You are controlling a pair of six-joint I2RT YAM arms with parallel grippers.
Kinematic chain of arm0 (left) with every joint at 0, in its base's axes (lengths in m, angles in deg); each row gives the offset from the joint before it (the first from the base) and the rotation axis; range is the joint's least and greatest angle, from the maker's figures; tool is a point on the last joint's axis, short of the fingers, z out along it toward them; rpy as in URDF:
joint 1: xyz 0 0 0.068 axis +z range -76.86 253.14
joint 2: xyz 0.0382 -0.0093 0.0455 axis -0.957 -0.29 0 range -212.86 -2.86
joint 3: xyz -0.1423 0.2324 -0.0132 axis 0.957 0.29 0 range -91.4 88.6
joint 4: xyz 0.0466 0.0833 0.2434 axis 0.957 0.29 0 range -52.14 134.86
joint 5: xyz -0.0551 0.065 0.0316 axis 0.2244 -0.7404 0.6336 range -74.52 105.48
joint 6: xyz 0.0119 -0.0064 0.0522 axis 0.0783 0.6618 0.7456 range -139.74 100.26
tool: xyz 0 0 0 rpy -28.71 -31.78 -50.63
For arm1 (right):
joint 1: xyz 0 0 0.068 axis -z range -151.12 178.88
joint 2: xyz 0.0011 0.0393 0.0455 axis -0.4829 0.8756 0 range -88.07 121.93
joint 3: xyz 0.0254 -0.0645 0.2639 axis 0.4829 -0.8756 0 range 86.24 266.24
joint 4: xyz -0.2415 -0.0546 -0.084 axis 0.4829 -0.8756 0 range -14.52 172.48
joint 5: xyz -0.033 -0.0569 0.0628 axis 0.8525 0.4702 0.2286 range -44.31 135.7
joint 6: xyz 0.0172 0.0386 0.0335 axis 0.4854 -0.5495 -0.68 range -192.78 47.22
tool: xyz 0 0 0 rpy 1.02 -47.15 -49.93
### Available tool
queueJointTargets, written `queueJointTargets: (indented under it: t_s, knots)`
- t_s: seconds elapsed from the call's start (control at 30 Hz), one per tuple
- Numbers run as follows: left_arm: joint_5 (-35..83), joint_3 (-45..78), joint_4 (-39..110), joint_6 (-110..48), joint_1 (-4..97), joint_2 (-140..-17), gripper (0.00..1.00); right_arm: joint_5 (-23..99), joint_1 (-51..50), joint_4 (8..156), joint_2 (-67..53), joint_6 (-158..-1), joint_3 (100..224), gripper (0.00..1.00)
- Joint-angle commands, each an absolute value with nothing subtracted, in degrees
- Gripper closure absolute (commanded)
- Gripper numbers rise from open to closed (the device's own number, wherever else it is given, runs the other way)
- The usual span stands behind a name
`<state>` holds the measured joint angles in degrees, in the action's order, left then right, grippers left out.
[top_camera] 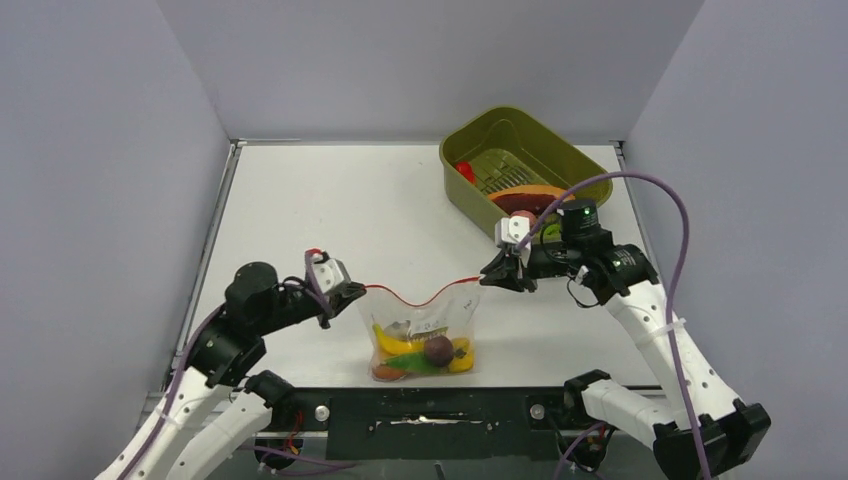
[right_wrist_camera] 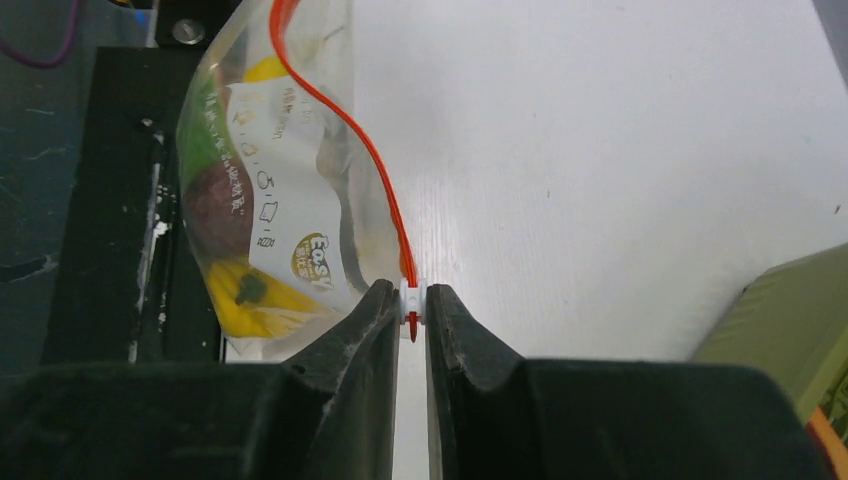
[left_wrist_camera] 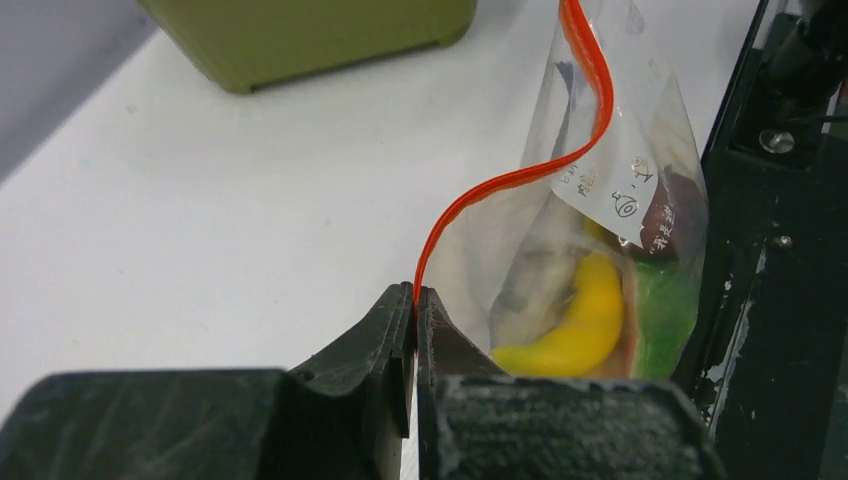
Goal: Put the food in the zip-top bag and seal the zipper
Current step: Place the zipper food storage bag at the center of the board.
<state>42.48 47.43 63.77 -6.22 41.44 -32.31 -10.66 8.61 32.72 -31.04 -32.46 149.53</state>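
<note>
**Bag held between both arms, near edge of the table.** You are holding the zip-top bag up by its mouth. It is hanging between the two arms, just above the near edge of the table. The food is sitting in the bottom of the bag, including a banana and a dark purple piece.

The left gripper is pressed together on the left end of the zipper, pinching the thin red-orange strip between its tips. The right gripper is pinching a small white slider at the strip's right end, with its jaws standing only narrowly apart. The strip is sagging in a wave between the two grips. It is showing as a single line, which suggests a closed mouth, though the views are not confirming a seal along its whole width.

**Hazards from here.**
- Drawing the arms apart too hard is likely to pull the thin strip out of the left tips, since so little of it is gripped.
- The slack wave could make the plastic bunch at the slider and leave a gap unsealed.
- Releasing either end early would let the loaded bag swing or drop onto the table.
- Coloured pieces are lying in the olive-green tub. Whether they count as food for the bag is unclear.
</note>
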Motion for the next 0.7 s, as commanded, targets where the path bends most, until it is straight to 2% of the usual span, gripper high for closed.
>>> queueJointTargets:
  t_s: [0.0,0.2,0.37,0.5,0.53,0.57,0.67]
  knots:
    - [37.5,48.5,58.5,-13.3,41.8,-42.0,1.0,-6.0,8.8,55.7,-25.8,-39.8,144.0,0.94]
    - [26.5,48.9,54.0,-17.7,42.5,-51.4,1.0,-0.1,8.7,61.5,-17.9,-43.2,149.7,0.79]
    - [23.1,47.8,52.0,-20.4,44.3,-55.7,1.0,2.0,8.6,65.4,-18.9,-45.4,148.8,0.42]
    - [23.3,46.9,49.1,-22.1,49.0,-57.3,1.0,2.5,8.6,69.6,-21.5,-49.3,147.4,0.23]
    - [23.6,46.9,48.3,-22.5,50.4,-57.8,1.0,2.7,8.5,71.5,-22.3,-51.1,146.9,0.15]
    - [23.7,46.9,47.4,-23.1,51.7,-58.5,1.0,3.1,8.5,73.4,-22.9,-53.3,146.4,0.0]
    - [25.2,46.4,45.5,-23.5,55.0,-61.7,1.0,11.1,8.4,78.8,-24.1,-63.8,146.3,0.02]
